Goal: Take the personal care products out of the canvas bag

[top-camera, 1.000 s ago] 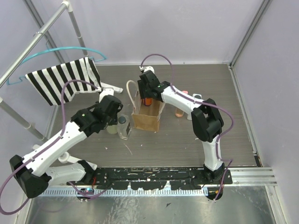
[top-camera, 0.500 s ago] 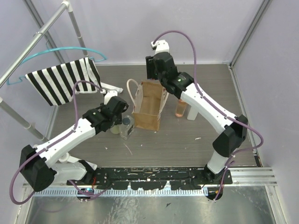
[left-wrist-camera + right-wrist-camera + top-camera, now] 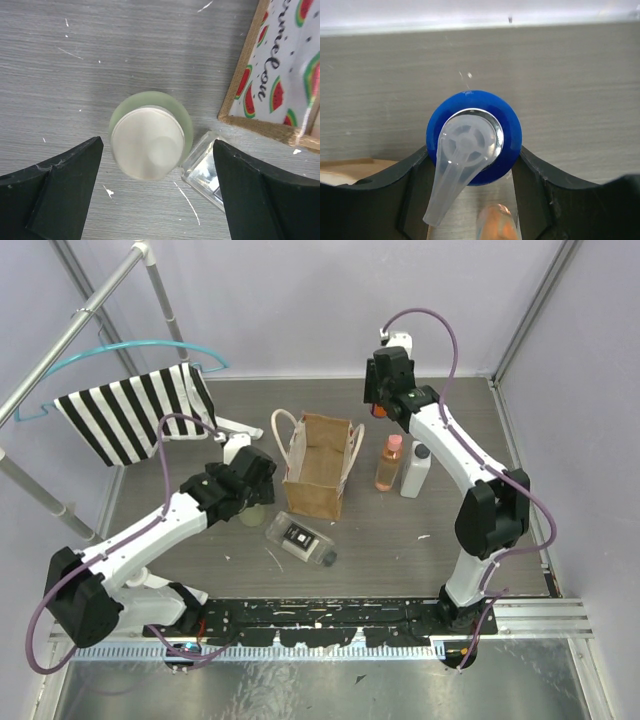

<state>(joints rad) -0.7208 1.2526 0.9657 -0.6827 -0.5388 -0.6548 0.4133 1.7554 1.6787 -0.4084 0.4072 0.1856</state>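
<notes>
Right wrist view is showing my right gripper [image 3: 472, 167] clamping the blue-capped orange bottle [image 3: 474, 137] below its cap, off the table [image 3: 500, 500], beyond the canvas bag [image 3: 312, 502]. I am judging it best to set it upright beside the pink-capped bottle [image 3: 388, 462], base flat before letting go. My left gripper [image 3: 156, 165] is gaping wide over the olive bottle [image 3: 147, 142], with the clear bottle [image 3: 303, 538] lying alongside.
</notes>
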